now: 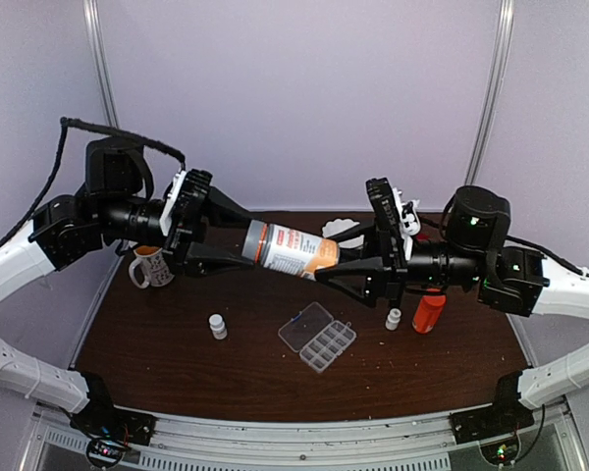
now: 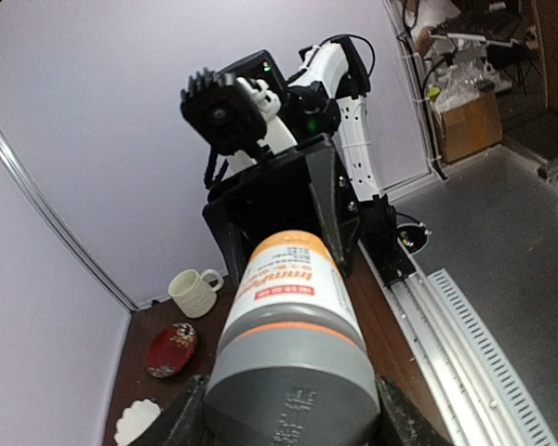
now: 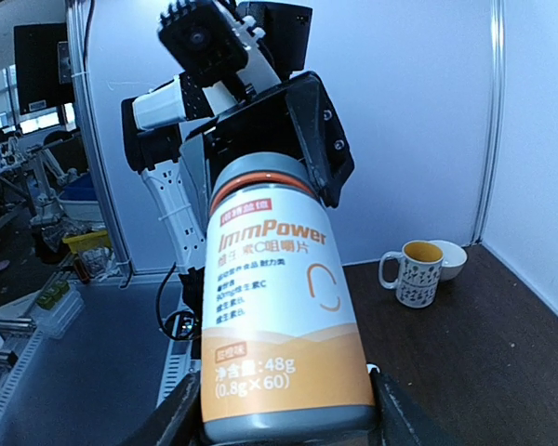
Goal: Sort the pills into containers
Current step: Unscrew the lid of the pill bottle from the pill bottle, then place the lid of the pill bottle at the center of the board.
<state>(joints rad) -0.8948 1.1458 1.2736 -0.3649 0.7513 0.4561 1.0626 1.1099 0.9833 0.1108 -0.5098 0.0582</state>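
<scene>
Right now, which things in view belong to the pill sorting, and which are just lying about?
Job: large white-and-orange labelled bottle with grey cap, held aloft; clear plastic compartmented organizer box.
Lying about: patterned ceramic mug; orange cylindrical bottle; two small white bottles; white scalloped bowl.

Bright, even, diffuse indoor light, no hard shadows anywhere. Top view is soft and low-res; the dark table [image 1: 177,368] reads underexposed against the pale walls [image 1: 294,98], and the clear organizer box [image 1: 329,345] is low-contrast, its compartments barely resolved. Left wrist view has heavy wide-angle bending at the edges and curved wall rails; the bottle [image 2: 293,325] sits close to the lens, its grey cap end blurry. In the right wrist view the bottle label is crisp and readable, the mug [image 3: 414,274] slightly soft, and the room at left dimmer.
</scene>
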